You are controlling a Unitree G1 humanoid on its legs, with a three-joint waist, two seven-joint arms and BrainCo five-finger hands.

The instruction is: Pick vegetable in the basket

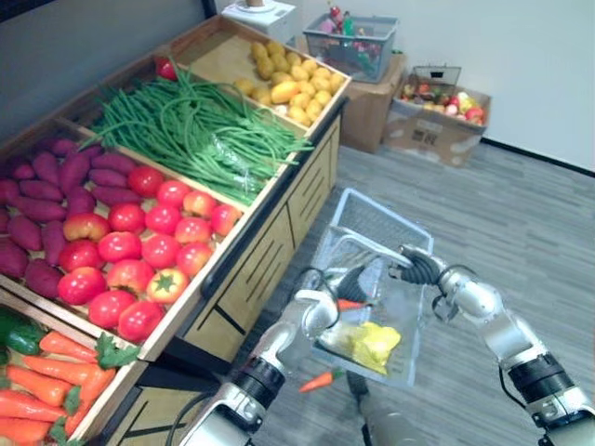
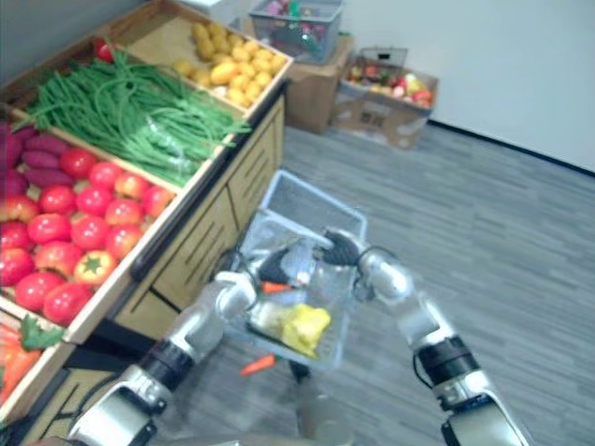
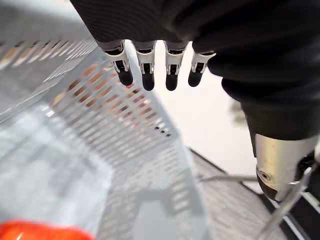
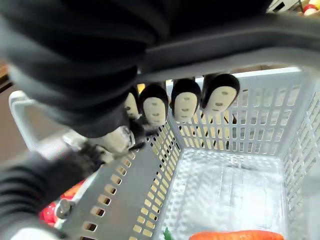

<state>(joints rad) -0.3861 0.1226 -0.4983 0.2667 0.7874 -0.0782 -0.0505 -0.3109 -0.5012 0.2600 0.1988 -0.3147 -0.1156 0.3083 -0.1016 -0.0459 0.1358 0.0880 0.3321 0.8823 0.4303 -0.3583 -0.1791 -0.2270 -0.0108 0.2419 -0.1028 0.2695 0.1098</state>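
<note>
Lower centre: right hand [image 1: 416, 267], fingers curled round handle [image 1: 364, 242] of basket [image 1: 372, 218]. Left hand [image 1: 321, 311] at its left rim, fingers straight, side by side, empty. Carrot [image 1: 350, 304] lies inside; second carrot [image 1: 319, 379] shows below the basket.

A cardboard box [image 1: 435, 135] of produce sits on the grey floor [image 1: 521, 223] by the wall [image 1: 521, 56].

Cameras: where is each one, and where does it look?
Left eye view: from the head, down at shelf, basket, both arms.
Right eye view: beside it, same scene.
Left wrist view: along the left hand into the basket.
Right wrist view: past the right hand gripping the handle.
All four share the basket.
</note>
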